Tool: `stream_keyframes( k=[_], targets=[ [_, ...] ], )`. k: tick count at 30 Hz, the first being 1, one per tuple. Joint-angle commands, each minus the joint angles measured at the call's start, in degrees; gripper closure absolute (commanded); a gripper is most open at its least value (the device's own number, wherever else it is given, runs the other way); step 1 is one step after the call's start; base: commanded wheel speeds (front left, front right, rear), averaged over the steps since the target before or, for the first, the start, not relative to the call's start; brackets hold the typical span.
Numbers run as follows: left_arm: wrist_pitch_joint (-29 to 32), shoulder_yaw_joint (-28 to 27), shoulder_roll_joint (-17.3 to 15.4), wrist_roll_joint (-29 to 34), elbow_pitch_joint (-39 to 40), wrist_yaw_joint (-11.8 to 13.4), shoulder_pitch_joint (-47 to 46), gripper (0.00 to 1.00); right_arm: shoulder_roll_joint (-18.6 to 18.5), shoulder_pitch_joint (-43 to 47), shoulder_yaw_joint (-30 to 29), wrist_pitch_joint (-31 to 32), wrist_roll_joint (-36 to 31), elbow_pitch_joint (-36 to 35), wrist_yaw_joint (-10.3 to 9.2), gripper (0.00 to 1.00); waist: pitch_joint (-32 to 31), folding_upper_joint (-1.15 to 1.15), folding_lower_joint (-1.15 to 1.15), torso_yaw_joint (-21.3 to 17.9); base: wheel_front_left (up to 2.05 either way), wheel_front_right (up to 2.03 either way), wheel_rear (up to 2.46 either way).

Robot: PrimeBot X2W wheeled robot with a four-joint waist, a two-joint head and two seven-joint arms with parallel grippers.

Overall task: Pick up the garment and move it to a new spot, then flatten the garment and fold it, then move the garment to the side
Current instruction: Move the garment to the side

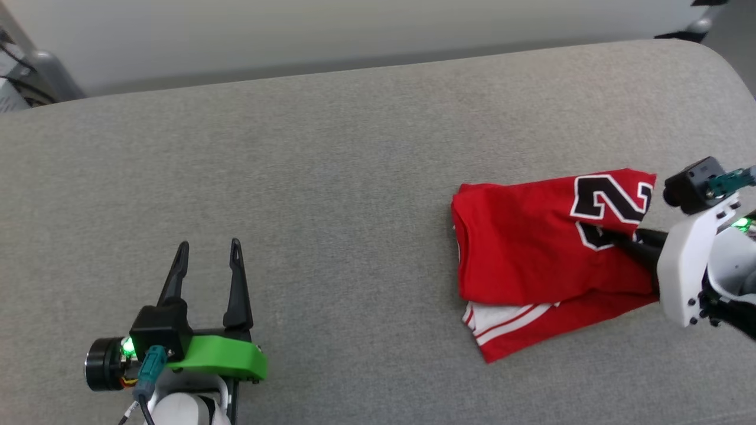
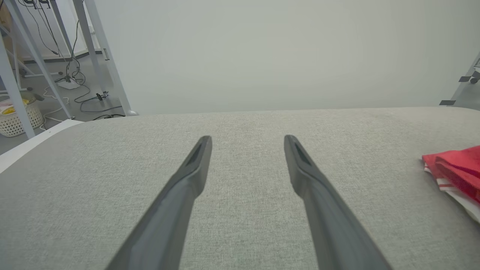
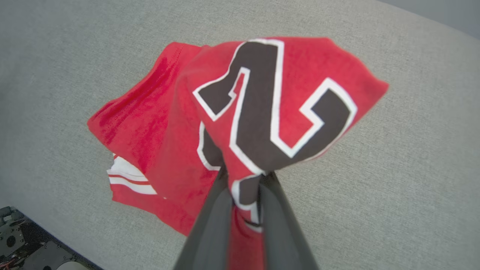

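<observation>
head view: red shirt (image 1: 520,260) lies folded on the right part of the grey cushion (image 1: 331,153), well apart from the left gripper (image 1: 209,245).
shirt: a rough folded block, red body on top, a white sleeve with striped trim poking out underneath at the near edge, black number at the right end.
right gripper (image 3: 243,176): fingers pinched tight on the shirt's right edge, cloth bunched between them, the numbered flap raised off the cushion.
why that grip: my guess is an edge hold lets it drag the whole fold sideways without opening it.
left gripper: fingers spread, nothing between them, well above bare cushion; looks parked out of the way.
step: likely the last one, moving the folded shirt aside.
risk: single-point hold, so the lower layers and sleeve may lag and the fold could slip apart.
background: metal frame legs (image 2: 90,45), floor cables (image 2: 78,90) and a pale basket (image 2: 15,120) past the cushion's far left.
</observation>
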State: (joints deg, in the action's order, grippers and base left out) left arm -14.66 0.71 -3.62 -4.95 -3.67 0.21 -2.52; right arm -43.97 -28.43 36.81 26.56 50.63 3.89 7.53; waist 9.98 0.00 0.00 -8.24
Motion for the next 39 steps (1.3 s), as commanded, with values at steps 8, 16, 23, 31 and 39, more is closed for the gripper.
stream_keyframes(
  k=[8, 16, 23, 31, 39],
  targets=[
    [-0.3, -0.4, -2.1, 2.0, 3.0, -0.7, -4.9, 0.0, -3.9, -7.2, -4.3, -0.5, -1.8, 7.5, -0.04, 1.0, 11.2, 0.0, 0.0, -6.4, 0.0, 0.0, 0.0],
    [-0.3, -0.3, -3.4, 2.9, 6.0, -0.9, -8.3, 0.0, -7.3, -15.7, -7.5, -1.6, -6.7, 20.9, -0.04, 1.0, 17.6, 0.0, 0.0, -3.9, 0.0, 0.0, 0.0],
    [-0.3, 0.0, -3.8, 3.2, 8.0, -0.6, -9.5, 0.0, -6.7, -21.4, -11.3, -4.1, -11.3, 32.8, -0.04, 1.0, 20.8, 0.0, 0.0, -2.5, 0.0, 0.0, 0.0],
    [-0.3, 0.5, -3.4, 3.1, 7.4, 0.1, -8.9, 0.0, -2.9, -23.1, -13.9, -8.2, -14.8, 41.9, -0.04, 0.0, 18.6, 0.0, 0.0, -2.0, 0.0, 0.0, 0.0],
    [-0.3, 0.9, -2.2, 2.1, 5.6, 0.9, -5.7, 0.0, -2.5, -21.3, -15.1, -17.3, -18.9, 41.3, -0.04, 0.0, 10.4, 0.0, 0.0, -0.1, 0.0, 0.0, 0.0]
  ],
)
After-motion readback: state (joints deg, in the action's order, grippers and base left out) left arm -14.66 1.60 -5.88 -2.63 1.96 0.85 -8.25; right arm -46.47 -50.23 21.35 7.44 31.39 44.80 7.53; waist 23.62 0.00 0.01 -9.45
